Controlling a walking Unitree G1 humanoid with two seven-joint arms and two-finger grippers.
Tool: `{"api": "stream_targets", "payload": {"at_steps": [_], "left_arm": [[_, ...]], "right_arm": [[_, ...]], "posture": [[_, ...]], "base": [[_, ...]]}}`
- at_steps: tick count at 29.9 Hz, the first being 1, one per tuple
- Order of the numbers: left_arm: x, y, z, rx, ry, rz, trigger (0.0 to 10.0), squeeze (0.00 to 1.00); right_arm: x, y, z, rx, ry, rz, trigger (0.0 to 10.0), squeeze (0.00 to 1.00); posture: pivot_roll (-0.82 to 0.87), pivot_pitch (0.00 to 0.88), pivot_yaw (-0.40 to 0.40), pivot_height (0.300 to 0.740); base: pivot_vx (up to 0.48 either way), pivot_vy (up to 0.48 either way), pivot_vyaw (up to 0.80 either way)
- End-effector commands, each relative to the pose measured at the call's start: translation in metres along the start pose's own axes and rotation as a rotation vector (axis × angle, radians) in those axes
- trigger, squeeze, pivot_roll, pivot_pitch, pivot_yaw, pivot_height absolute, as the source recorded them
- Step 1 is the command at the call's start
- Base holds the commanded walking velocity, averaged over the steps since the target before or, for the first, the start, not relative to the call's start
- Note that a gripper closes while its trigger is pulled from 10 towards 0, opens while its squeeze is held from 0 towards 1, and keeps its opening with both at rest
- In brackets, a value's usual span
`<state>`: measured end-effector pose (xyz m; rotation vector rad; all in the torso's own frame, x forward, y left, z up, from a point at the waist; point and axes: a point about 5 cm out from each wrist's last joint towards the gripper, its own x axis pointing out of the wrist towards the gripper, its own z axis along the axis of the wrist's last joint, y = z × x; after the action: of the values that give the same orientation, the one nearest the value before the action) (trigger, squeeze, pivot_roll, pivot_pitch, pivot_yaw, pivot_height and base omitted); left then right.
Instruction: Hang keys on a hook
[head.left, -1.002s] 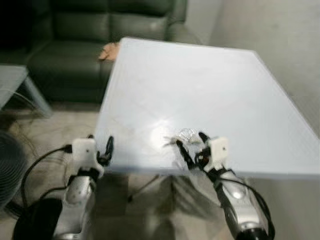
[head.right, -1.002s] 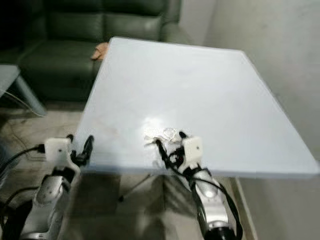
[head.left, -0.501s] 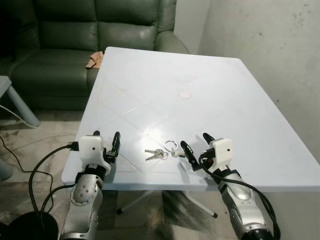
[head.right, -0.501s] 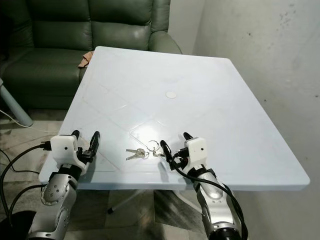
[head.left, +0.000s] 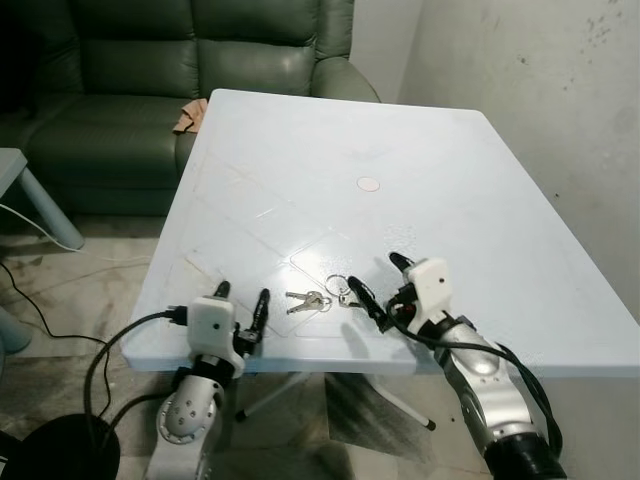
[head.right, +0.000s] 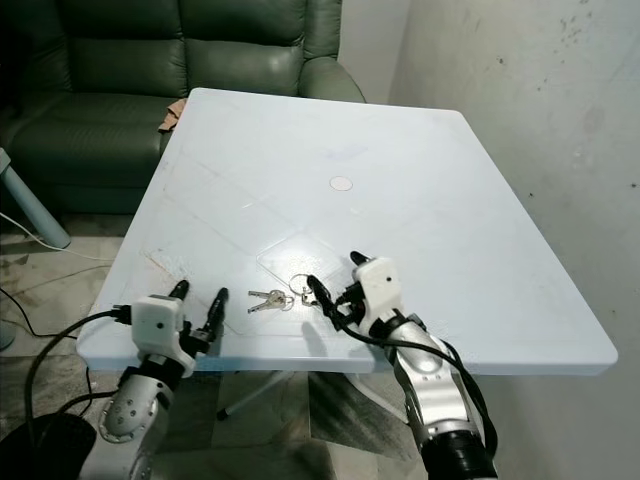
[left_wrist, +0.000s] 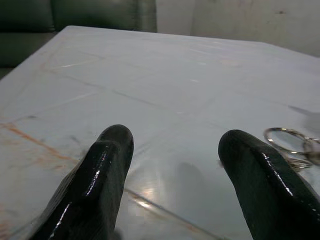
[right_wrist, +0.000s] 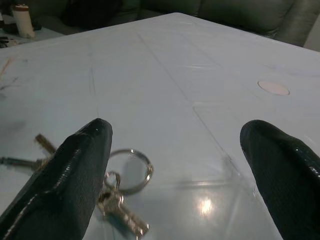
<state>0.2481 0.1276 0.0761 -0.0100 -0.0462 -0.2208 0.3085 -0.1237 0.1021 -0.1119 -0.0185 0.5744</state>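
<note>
Standing about as close over the white table (head.left: 450, 190) now as half a second ago, with the green sofa (head.left: 150, 60) beyond its far edge. Reaching the right gripper (head.left: 378, 289) further onto the tabletop, fingers spread wide and nothing held, one fingertip just beside the ring. Resting the left gripper (head.left: 240, 305) at the near edge, likewise parted and empty. Lying flat near the front edge: the keys (head.left: 322, 295), ungrasped. Closing in for the pickup, apparently; no hook visible yet.

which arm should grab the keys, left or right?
Right, probably. The right gripper is open with one finger beside the keys on the table. The left gripper is also open but sits further off at the near edge.
</note>
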Motion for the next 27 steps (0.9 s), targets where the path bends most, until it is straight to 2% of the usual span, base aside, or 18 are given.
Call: {"api": "stream_targets", "payload": {"at_steps": [1,7,14,24,25,26,27], "left_arm": [[-0.001,-0.004,0.003,0.016,-0.014,-0.024,10.0,0.00],[-0.002,-0.011,0.005,0.009,-0.015,-0.039,10.0,0.00],[-0.001,-0.010,0.006,0.013,-0.014,-0.041,10.0,0.00],[0.000,-0.010,0.006,0.013,-0.015,-0.042,10.0,0.00],[0.001,-0.010,0.006,0.013,-0.015,-0.041,10.0,0.00],[0.001,-0.011,0.007,0.012,-0.016,-0.040,10.0,0.00],[0.002,-0.011,0.007,0.012,-0.017,-0.040,10.0,0.00]], "right_arm": [[0.003,0.000,0.006,-0.021,0.004,0.013,10.0,0.00],[0.005,0.008,0.009,0.004,0.047,0.058,10.0,0.00],[0.000,0.021,0.002,0.003,0.140,0.084,10.0,0.00],[-0.001,0.025,0.001,0.007,0.176,0.085,10.0,0.00],[0.000,0.029,-0.003,0.009,0.201,0.064,6.6,0.00],[0.001,0.032,-0.007,0.010,0.219,0.050,6.4,0.00],[0.002,0.034,-0.009,0.013,0.231,0.041,5.7,0.00]], "posture": [[-0.06,0.075,-0.083,0.740],[-0.06,0.081,-0.085,0.740],[-0.07,0.084,-0.083,0.740],[-0.07,0.084,-0.082,0.740],[-0.07,0.076,-0.082,0.740],[-0.07,0.076,-0.082,0.740],[-0.07,0.076,-0.082,0.740]], "base": [[0.000,0.000,0.00],[0.000,0.000,0.00],[0.000,0.000,0.00],[0.000,0.000,0.00],[0.000,0.000,0.00],[0.000,0.000,0.00],[0.000,0.000,0.00]]}}
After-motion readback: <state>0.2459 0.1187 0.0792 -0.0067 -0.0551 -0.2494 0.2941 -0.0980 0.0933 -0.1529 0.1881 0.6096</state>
